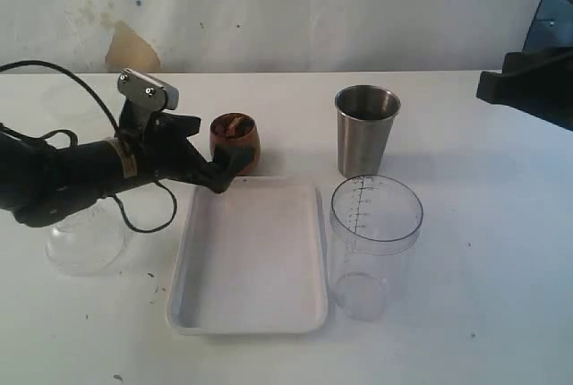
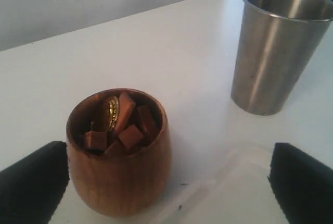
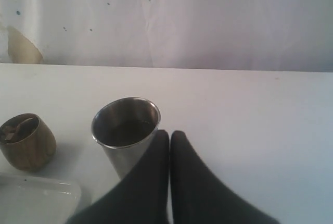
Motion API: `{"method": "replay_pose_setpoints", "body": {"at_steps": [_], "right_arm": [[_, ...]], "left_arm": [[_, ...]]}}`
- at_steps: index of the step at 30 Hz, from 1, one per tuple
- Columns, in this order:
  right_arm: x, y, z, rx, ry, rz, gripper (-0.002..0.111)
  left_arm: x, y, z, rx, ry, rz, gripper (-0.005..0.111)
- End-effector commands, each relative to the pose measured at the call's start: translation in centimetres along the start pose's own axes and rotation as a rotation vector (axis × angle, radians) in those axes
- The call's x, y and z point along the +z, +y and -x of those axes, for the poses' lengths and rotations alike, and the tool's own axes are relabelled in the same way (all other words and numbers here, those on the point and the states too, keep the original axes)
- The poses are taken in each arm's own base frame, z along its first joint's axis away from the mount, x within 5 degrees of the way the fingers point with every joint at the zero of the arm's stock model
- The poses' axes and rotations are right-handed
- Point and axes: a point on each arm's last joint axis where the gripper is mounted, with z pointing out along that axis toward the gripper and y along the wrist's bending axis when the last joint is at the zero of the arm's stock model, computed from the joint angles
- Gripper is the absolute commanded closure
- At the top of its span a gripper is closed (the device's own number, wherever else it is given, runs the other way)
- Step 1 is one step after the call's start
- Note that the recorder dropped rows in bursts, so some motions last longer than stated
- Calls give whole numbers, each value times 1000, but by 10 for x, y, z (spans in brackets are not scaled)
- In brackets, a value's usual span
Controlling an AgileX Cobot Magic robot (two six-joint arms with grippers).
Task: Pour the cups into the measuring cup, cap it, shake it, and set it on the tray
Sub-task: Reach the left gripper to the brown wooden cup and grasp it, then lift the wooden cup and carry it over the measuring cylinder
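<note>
Wooden cup (image 2: 117, 156) stands just ahead of the left fingers (image 2: 31, 185), spread wide; right fingers (image 3: 148, 182) are clenched, empty.

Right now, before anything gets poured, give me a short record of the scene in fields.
tray: flat, bare
measuring cup: upright right of tray, uncapped, looks empty
wooden cup: upright behind tray, holds brown chunks
steel tumbler: upright behind measuring cup
dome lid: left of tray
left gripper: open, approaching wooden cup
right gripper: shut, holding nothing
</note>
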Motion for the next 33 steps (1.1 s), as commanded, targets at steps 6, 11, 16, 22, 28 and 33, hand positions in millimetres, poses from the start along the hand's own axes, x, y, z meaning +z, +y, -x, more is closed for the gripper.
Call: {"method": "replay_pose_setpoints", "body": {"at_steps": [6,11,16,22,28,33], "right_arm": [[-2,-2,1,6,-2,-12,108],[-2,-2,1,6,-2,-12,108],[-2,-2,1,6,-2,-12,108],[-2,0,2,6,-18,8,108],[-2,0,2,6,-18,8,108],[-2,0,2,6,-18,8,108]], "left_arm": [[44,20,-12,-8,-10,41,6],[59,26,-21,23,-1,44,6],[72,33,-30,23,13,64,6],[87,39,-33,26,2,69,6],[98,44,-35,34,-12,70,6],[103,46,-40,15,8,73,8]]}}
